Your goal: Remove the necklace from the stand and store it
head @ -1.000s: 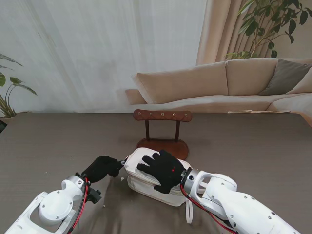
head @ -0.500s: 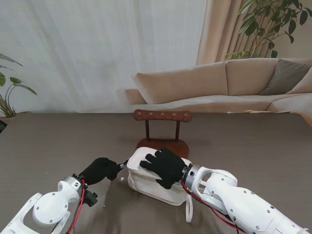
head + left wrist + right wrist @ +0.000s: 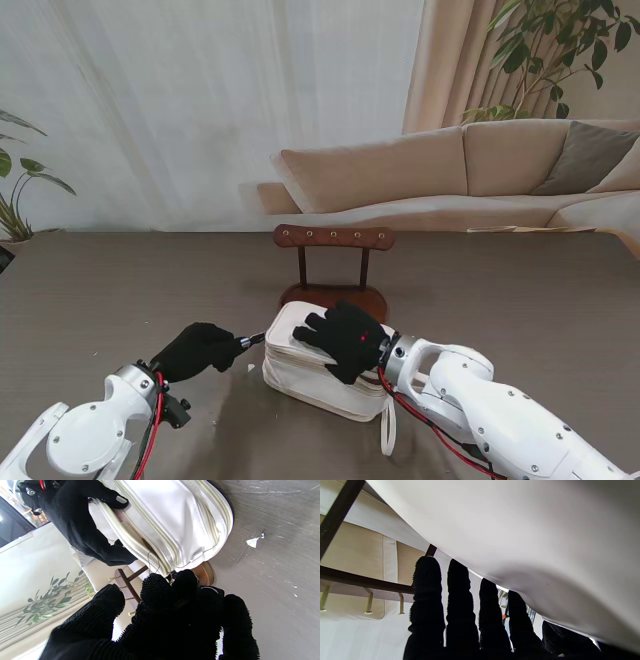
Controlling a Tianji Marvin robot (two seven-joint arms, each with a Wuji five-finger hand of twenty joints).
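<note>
A white zipped pouch (image 3: 310,375) lies on the table just in front of the wooden necklace stand (image 3: 333,238), whose pegs show nothing hanging. My right hand (image 3: 345,340) rests flat on top of the pouch, fingers straight and pointing left. My left hand (image 3: 197,350) is at the pouch's left end, fingertips pinched on the small metal zipper pull (image 3: 255,340). In the left wrist view the zipper (image 3: 140,547) gapes a little near the right hand (image 3: 75,522), and a thin dark loop (image 3: 153,562), perhaps chain, shows there. The necklace itself is not clearly visible.
The pouch's white wrist strap (image 3: 387,440) trails off its near right corner. Small white scraps (image 3: 252,542) lie on the grey-brown table (image 3: 520,300) beside the pouch. A sofa and plants stand beyond the table's far edge.
My left hand has drawn a little to the left and nearer to me, still pinched at the pouch's end. The right hand shifted slightly to the right on the pouch top.
</note>
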